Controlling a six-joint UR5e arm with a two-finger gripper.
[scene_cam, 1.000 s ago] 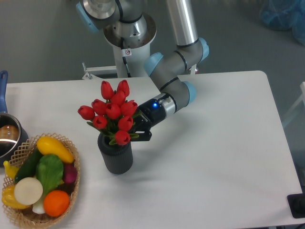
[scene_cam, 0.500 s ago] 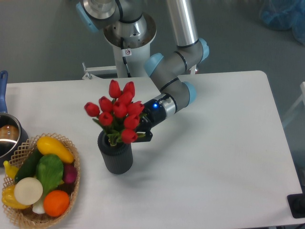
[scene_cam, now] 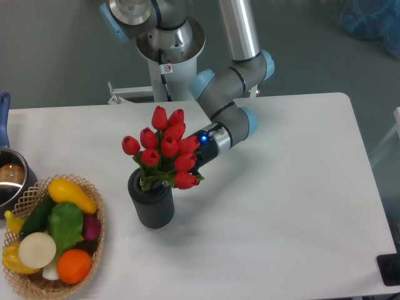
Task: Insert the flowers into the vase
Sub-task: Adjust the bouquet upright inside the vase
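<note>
The white counter (scene_cam: 281, 206) is carrying everything. Left of the jaws (scene_cam: 192, 167), the wicker basket of vegetables (scene_cam: 53, 234) is sitting well apart. The bunch of red tulip buds with green leaves (scene_cam: 164, 150) is hiding the jaws, so I cannot tell their opening. The bunch is leaning over the mouth of the small dark grey ribbed cylinder vase (scene_cam: 152, 203), just below-left of the jaws.
</note>
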